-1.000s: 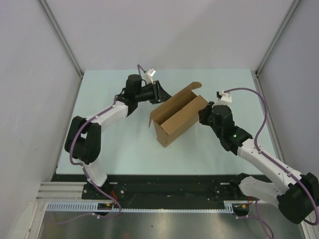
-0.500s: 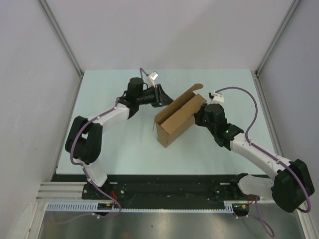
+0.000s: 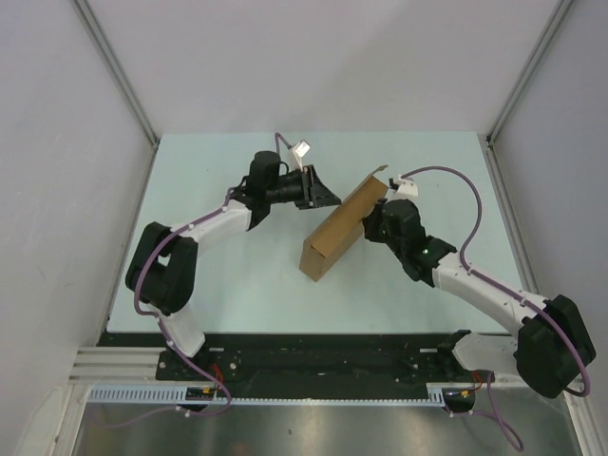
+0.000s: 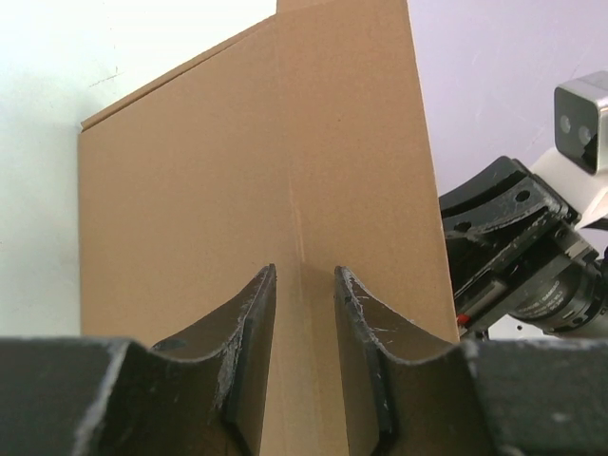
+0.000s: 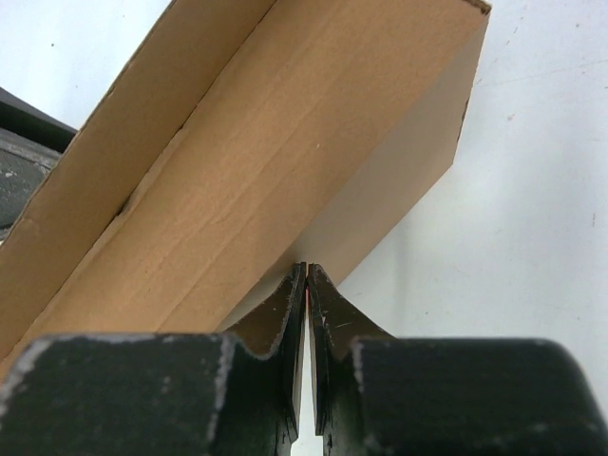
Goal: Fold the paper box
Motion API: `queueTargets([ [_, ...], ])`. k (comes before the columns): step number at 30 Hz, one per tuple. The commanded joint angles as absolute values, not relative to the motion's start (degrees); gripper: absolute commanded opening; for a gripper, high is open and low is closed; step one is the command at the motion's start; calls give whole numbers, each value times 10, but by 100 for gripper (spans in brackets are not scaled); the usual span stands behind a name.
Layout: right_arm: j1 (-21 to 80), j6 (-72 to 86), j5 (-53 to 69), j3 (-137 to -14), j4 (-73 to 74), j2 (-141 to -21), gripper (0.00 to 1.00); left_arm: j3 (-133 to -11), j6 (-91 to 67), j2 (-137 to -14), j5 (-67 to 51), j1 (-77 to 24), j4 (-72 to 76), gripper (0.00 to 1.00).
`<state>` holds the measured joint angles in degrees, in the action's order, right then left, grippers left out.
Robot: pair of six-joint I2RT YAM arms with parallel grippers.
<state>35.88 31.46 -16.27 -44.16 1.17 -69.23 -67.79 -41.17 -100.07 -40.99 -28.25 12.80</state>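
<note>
The paper box is a brown cardboard sleeve standing on the table between my two arms, squeezed narrow, with a flap up at its far end. My left gripper is at its left wall. In the left wrist view that gripper is open, its fingertips against the flat panel on either side of a crease, with nothing between them. My right gripper is at the box's right side. Seen from the right wrist, it is shut with nothing between its fingers, its tips against the box wall.
The pale green table top is walled in by white panels on three sides, with aluminium posts at the back corners. The right arm and its wrist camera show just behind the box in the left wrist view.
The right gripper has pushed its side of the box leftwards while the left gripper came right to meet it. The box has gone from an open rectangle to a narrow, nearly flat sleeve.
</note>
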Motion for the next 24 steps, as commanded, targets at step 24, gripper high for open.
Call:
queueTargets([
  [24,379,274,-200,-469,-3,-654,11,-732,-396,-992,-432,-276,93,37],
])
